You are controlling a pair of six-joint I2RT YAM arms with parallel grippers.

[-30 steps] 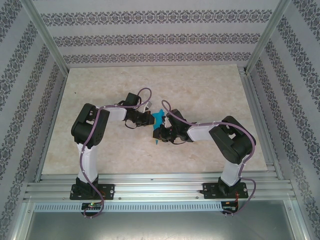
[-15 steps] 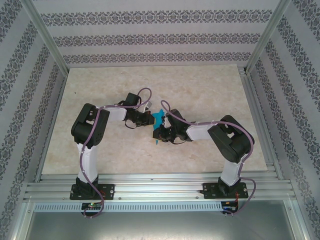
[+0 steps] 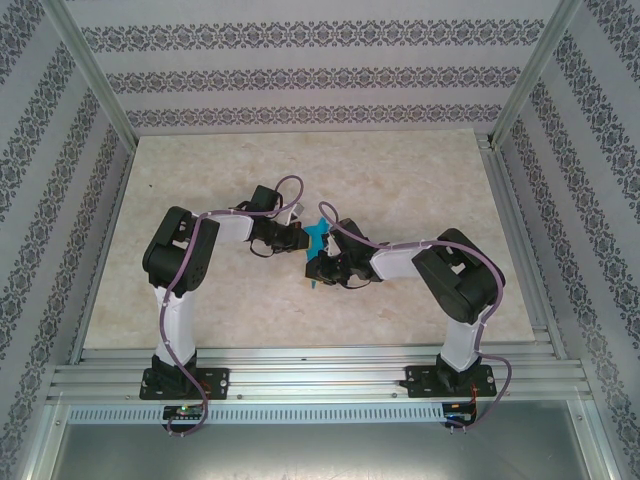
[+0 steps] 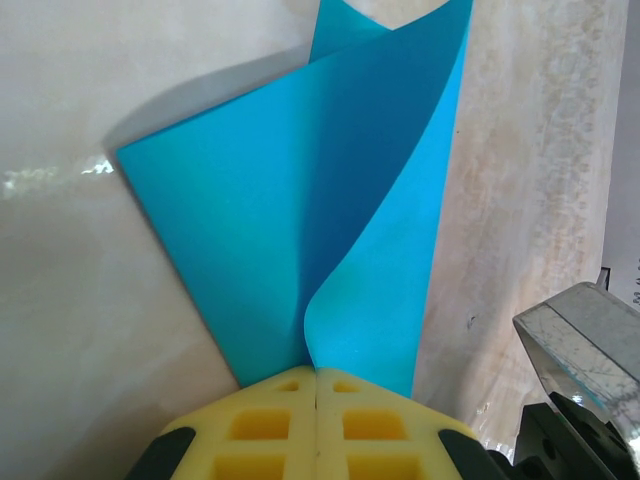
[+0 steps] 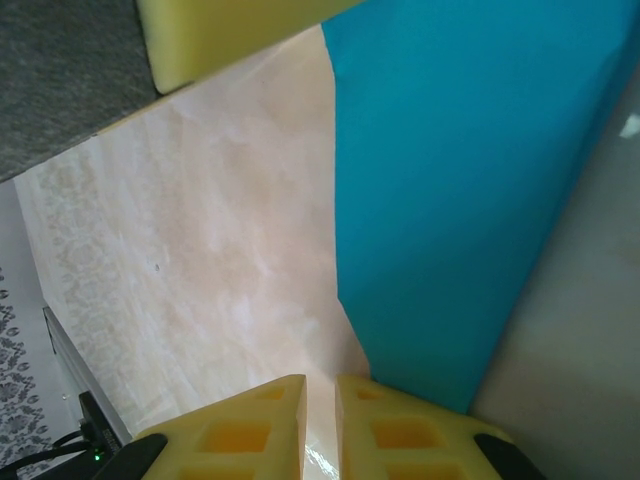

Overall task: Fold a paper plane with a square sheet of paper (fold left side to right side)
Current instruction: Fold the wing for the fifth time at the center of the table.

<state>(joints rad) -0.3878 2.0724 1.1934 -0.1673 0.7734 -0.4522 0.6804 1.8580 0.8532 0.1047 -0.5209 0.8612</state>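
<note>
Left gripper [image 4: 316, 380]: pinching the square sheet of paper [image 4: 290, 210], curling up ahead.
Right gripper [image 5: 320, 398]: barely parted, sheet alongside.
Care: match edges before creasing.

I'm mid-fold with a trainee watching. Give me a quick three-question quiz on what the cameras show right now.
1. True or false: the turquoise-blue square paper sheet lies fully flat on the beige marbled table.
2. The left gripper's yellow pads are: A wide open; B shut on the sheet; C shut on nothing.
3. Fill in: bare table shows through the narrow gap between the ___ gripper's pads.
Key: 1 false, one side curls up. 2 B. 3 right gripper.
</note>
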